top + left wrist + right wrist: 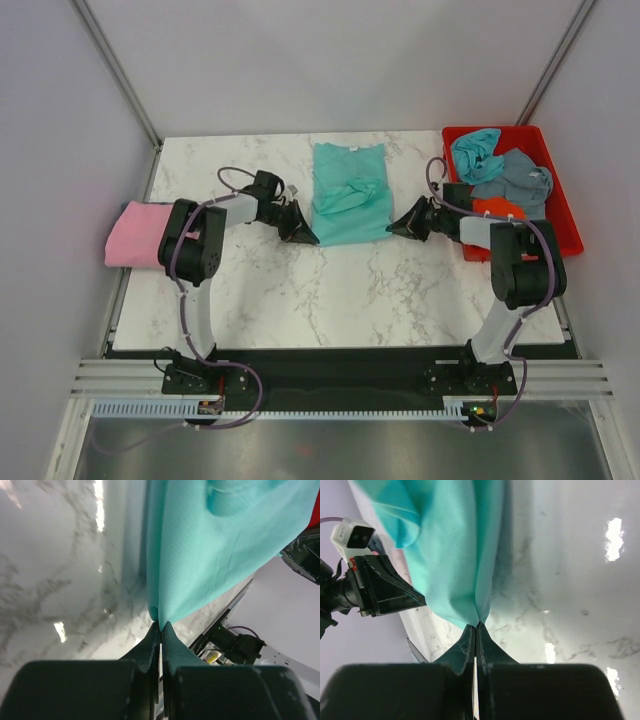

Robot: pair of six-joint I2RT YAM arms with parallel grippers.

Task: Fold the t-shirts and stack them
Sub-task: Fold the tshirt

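While so little cloth is pinched, a corner can slip out.
Both the left hand and the right hand are closed tight on the near hem corners of the teal-green t-shirt, which lies mid-way across the worktop. If one corner escapes during lifting, the fold towards the far collar may go crooked.

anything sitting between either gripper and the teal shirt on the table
Nothing visible does. The left gripper and the right gripper are each shut on a near corner of the teal-green t-shirt, one on each side, with the cloth pinched right at their fingertips.
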